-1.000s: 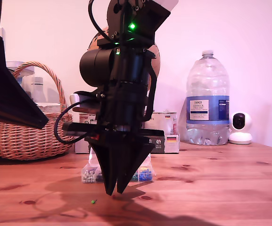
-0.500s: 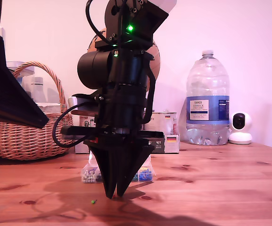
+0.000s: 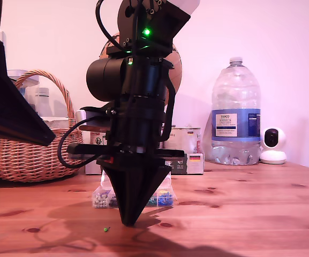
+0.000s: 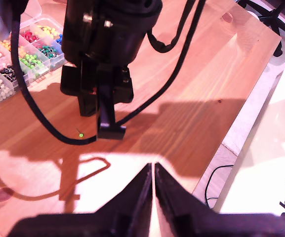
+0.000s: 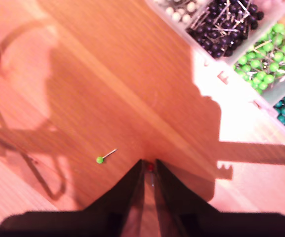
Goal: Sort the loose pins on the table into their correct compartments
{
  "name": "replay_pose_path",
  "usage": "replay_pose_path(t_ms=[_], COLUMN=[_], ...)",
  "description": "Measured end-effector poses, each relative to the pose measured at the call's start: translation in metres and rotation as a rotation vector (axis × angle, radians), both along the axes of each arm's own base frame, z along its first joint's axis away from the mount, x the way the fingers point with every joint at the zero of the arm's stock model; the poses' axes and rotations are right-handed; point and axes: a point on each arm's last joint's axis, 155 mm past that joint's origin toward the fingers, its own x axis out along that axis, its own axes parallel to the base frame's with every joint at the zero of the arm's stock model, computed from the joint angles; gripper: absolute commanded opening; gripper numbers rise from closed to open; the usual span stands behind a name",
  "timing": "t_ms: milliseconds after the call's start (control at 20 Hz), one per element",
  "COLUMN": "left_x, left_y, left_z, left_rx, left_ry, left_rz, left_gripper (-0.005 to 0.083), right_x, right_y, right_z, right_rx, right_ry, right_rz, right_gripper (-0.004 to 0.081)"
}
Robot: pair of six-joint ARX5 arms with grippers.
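**Second gripper pinched at the tabletop, first held high**

My second gripper points straight down from a vertical arm, its tips on the table. Its jaws have come together since a second ago, with a red pin nipped between the tips. My first gripper hangs well above, jaws fully together with no gap.
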Motion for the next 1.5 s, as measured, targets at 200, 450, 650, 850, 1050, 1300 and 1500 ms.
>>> replay_pose_path(t_ms=[200, 450, 650, 850, 1050, 1300, 1500], left_x=[0.0, 0.0, 0.0, 0.0, 0.0, 0.0, 0.0], left_y=[0.0, 0.0, 0.0, 0.0, 0.0, 0.0, 0.0], left_z=[0.0, 0.0, 0.0, 0.0, 0.0, 0.0, 0.0], left_rx=[0.0, 0.0, 0.0, 0.0, 0.0, 0.0, 0.0], left_ry=[0.0, 0.0, 0.0, 0.0, 0.0, 0.0, 0.0], left_rz=[0.0, 0.0, 0.0, 0.0, 0.001, 0.0, 0.0], left_gripper=[-0.0021, -0.0021, -0.0021, -0.0021, -0.0021, -0.0021, -0.0021], right_x=[0.0, 0.0, -0.003, -0.004, 0.0, 0.002, 0.016], right_y=[0.0, 0.0, -0.004, -0.004, 0.0, 0.002, 0.001], right_z=[0.0, 0.0, 0.0, 0.002, 0.013, 0.024, 0.033], right_rx=[0.0, 0.0, -0.022, -0.04, -0.033, -0.03, -0.027], right_ry=[0.0, 0.001, 0.02, 0.033, 0.027, 0.021, -0.015], right_rz=[0.0, 0.0, 0.002, 0.022, 0.027, 0.049, 0.034], right_gripper=[-0.001, -0.0011, -0.0011, -0.0011, -0.0011, -0.0011, -0.0011])
